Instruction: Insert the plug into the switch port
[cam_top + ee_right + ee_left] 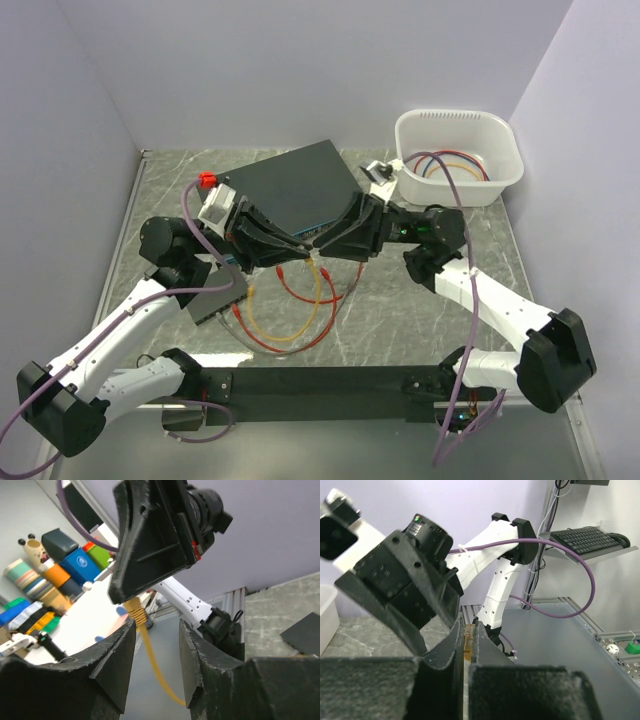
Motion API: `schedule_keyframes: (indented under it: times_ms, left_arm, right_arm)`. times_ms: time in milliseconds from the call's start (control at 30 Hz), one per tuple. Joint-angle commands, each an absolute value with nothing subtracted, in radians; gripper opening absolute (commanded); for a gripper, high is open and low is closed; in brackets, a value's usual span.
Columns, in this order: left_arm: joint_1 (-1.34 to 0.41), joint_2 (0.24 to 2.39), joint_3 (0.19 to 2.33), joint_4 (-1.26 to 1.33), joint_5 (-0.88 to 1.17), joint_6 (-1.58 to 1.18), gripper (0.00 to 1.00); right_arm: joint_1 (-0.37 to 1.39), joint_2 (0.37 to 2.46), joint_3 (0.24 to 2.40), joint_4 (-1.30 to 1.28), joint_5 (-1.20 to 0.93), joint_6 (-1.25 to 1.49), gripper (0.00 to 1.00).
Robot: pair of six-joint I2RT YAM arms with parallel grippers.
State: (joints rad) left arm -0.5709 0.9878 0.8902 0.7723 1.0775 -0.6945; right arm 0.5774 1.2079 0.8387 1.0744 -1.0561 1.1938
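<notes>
The switch (pixel 295 180) is a flat dark grey box lying at the back centre; its socket edge is partly hidden behind the grippers. My left gripper (pixel 300 243) is shut on the plug (pixel 468 639) of a yellow cable (pixel 290 305), held in the air in front of the switch. In the left wrist view the plug sits pinched between the fingers (pixel 447 650). My right gripper (pixel 325 240) faces the left one, tip to tip. In the right wrist view it (pixel 157 630) is open, and the yellow boot (pixel 136 612) hangs from the left gripper (pixel 150 540) just by its left finger.
A red cable (pixel 300 335) loops on the table with the yellow one. A smaller black slab (pixel 215 292) lies under the left arm. A white bin (pixel 458 150) with coloured cables stands at the back right. Walls close in on the left and back.
</notes>
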Motion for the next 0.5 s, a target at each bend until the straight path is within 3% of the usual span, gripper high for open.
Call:
schedule_keyframes:
  times_ms: [0,467]
  left_arm:
    - [-0.575,0.98,0.905,0.854,1.114,-0.726,0.0]
    - [-0.586,0.996,0.917,0.917,1.132,-0.75,0.0]
  right_arm:
    - [0.632,1.216,0.937,1.074,-1.077,1.166,0.46]
    - [0.703,1.259,0.963,1.101,-1.103,1.183,0.37]
